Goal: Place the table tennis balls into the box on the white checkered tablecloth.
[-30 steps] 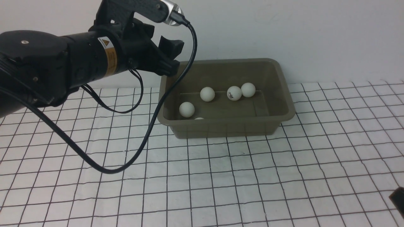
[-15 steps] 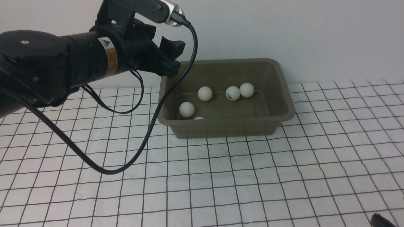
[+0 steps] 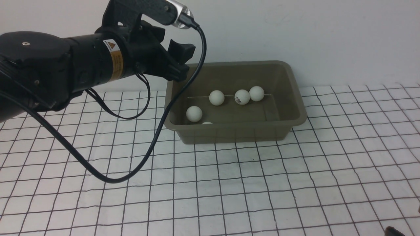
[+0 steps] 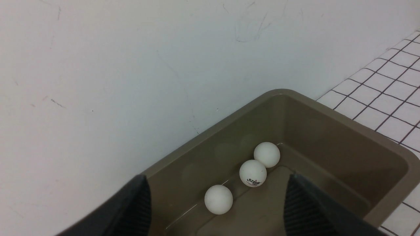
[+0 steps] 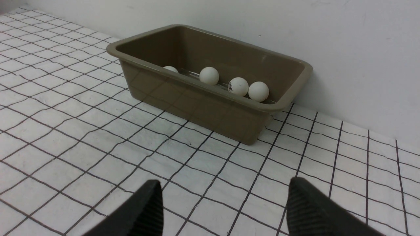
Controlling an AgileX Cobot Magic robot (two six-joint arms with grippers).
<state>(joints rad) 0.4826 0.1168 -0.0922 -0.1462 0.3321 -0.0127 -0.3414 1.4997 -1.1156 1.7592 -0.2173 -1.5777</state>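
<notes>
The olive-brown box (image 3: 297, 98) stands on the white checkered tablecloth (image 3: 229, 183) by the back wall. Five white table tennis balls lie inside it: one (image 3: 216, 97), a logo ball (image 3: 242, 97), one (image 3: 257, 93), one (image 3: 194, 113), and one (image 3: 207, 123) mostly hidden behind the near wall. My left gripper (image 3: 180, 62) hovers open and empty above the box's far left corner. In the left wrist view my left gripper (image 4: 217, 177) frames three balls (image 4: 252, 173). My right gripper (image 5: 224, 181) is open and empty above the cloth, well short of the box (image 5: 197, 101).
The white wall runs right behind the box. A black cable (image 3: 157, 131) hangs from my left wrist in a loop down to the cloth in front of the box's left end. Only a dark tip of my right gripper (image 3: 393, 231) shows at the front view's bottom right.
My right gripper has moved down in the front view's lower right corner. My left gripper has edged slightly right. Three balls in the box have rolled a little.
</notes>
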